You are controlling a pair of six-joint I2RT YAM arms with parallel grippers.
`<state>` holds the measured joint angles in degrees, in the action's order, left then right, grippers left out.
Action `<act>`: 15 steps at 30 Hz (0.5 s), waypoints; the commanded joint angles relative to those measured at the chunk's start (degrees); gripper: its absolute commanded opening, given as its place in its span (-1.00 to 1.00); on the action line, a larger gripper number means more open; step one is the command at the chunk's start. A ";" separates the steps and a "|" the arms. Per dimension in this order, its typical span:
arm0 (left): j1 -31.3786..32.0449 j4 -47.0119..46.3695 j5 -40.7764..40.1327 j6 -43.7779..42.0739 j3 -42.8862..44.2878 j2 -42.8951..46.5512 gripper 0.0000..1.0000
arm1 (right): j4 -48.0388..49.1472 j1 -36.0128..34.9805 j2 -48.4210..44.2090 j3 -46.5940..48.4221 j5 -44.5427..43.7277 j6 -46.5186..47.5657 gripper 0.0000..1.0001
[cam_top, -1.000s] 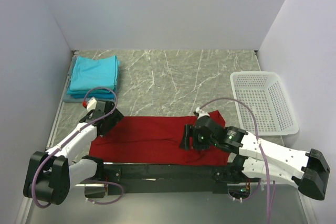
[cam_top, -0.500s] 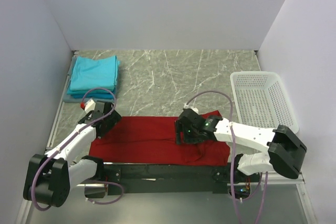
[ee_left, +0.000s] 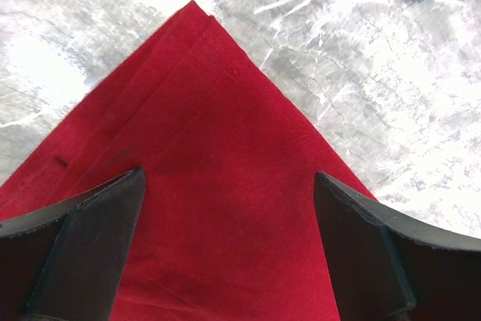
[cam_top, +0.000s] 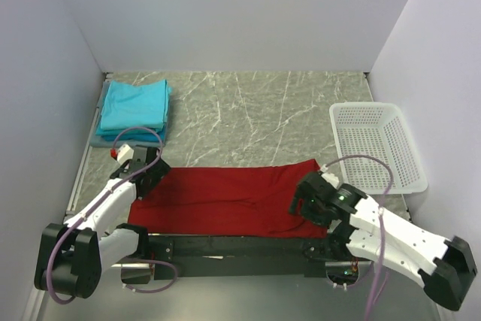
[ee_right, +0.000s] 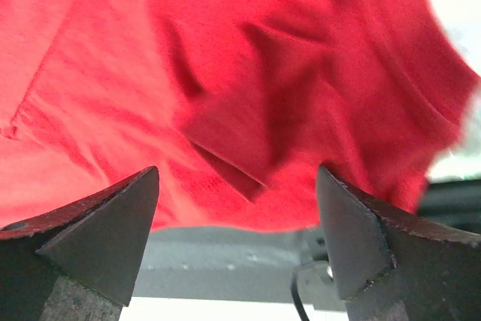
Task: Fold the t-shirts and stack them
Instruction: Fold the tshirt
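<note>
Since the near hem of the dark red t-shirt [cam_top: 225, 204] lies just beyond the black base rail [cam_top: 233, 246], a pinch along that edge has little room; I judge the far corners the safer grip points. Shirt lies flat on the desk [cam_top: 248, 110] as a long band, left to right, in front of both arms. Right gripper [ee_right: 237, 174] hovers over the band's right end, jaws apart, nothing between them; cloth under it is rumpled, a small flap turned over. Left gripper [ee_left: 228, 186] hangs above the far left corner, jaws wide apart, holding nothing; that corner is crisp, edges square. Step in hand, as I read it: tidy the band, then fold it end over end. To do it well: flatten the right-end flap first, else it gets locked into the fold; pinch all layers together at each corner; lift low, lay the end down flush with the opposite edge. Further back: white lattice basket [cam_top: 368, 107] sits near the shirt's right end, close enough to snag the right arm's cable loop [cam_top: 361, 158] on a wide swing. Teal t-shirts [cam_top: 135, 107], folded and stacked, sit in the far left corner, just behind the red one's left end; likely where the finished rectangle goes.
</note>
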<state>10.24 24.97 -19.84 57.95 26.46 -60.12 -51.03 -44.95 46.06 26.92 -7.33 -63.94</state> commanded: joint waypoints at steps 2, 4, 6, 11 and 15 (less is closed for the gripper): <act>-0.75 1.13 -1.70 0.58 -0.44 1.93 0.99 | -8.47 0.39 -6.86 1.82 -4.96 -8.90 0.84; -0.75 1.48 -1.87 0.84 -0.01 2.37 0.99 | -12.06 0.48 -8.35 4.45 -6.28 -9.88 0.84; -0.75 2.01 -2.57 1.11 0.00 2.64 0.99 | -14.79 0.39 -9.06 8.04 -9.27 -9.28 0.84; -0.84 0.61 -1.44 0.59 -0.27 3.08 0.99 | 7.78 0.48 -9.51 6.86 2.45 4.85 0.85; -0.84 0.08 -0.91 0.32 -0.35 3.16 0.99 | 20.76 0.39 2.77 5.94 7.94 9.09 0.86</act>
<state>9.61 26.11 -20.78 58.15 26.44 -57.89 -44.77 -44.75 41.39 33.23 -4.60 -60.71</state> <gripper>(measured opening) 0.995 0.926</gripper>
